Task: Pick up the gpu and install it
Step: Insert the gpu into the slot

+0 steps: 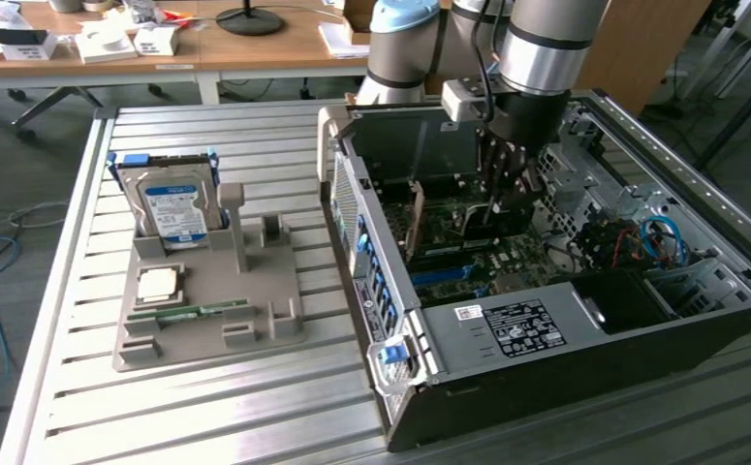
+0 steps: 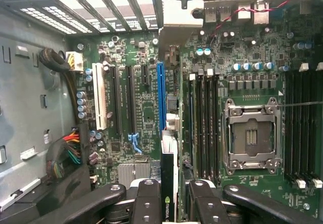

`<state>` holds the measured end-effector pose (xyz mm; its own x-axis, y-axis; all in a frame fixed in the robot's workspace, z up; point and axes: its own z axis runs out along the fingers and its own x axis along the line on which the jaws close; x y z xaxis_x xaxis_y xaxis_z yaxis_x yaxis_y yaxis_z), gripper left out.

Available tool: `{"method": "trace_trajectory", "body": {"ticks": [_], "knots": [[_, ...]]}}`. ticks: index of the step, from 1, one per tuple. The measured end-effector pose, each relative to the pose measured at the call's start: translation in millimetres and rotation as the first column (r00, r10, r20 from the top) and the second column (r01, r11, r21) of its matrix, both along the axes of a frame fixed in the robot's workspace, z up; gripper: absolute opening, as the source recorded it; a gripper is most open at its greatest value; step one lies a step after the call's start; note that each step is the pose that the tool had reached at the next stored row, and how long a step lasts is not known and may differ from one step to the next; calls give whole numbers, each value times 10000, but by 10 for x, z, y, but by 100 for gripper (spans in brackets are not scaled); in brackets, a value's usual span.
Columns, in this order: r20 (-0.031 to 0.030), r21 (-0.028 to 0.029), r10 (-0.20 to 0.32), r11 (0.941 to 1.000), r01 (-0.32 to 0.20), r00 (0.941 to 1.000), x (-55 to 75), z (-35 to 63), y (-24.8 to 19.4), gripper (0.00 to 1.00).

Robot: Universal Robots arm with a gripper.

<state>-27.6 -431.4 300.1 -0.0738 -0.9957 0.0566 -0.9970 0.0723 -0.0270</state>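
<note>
Gripper (image 2: 174, 203) jaws clamp the gpu (image 2: 168, 176) edge-on, parallel to the blue slot (image 2: 160, 98), apparently lined up for seating.

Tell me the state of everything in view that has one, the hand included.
graphics card, held on edge by the hand, lined up with the blue slot
hand, closed on the graphics card
computer case, side open
hard drive, upright in the grey holder
memory stick, on edge in the holder
processor socket, empty
</note>
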Motion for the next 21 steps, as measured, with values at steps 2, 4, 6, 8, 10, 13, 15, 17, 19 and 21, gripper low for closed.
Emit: {"method": "trace_trajectory", "body": {"ticks": [2,4,6,8,10,13,15,17,19,21], "knots": [[1,1,0,10000,0,10000,-1,-1,0,26],[3,4,9,10000,-9,10000,-2,-5,-12,26],[3,5,23,10000,-23,10000,-2,-9,-30,26],[4,4,47,10000,-47,10000,-2,-11,-44,26],[4,6,113,9999,-113,9999,-2,-15,-47,26],[3,2,247,9997,-247,9997,-1,-18,-49,26],[3,4,337,9994,-337,9994,-1,-23,-50,26],[4,6,350,9994,-350,9994,-2,-34,-50,26],[3,4,349,9994,-349,9994,-12,-48,-50,26],[4,4,350,9994,-350,9994,-23,-61,-50,26]]}}
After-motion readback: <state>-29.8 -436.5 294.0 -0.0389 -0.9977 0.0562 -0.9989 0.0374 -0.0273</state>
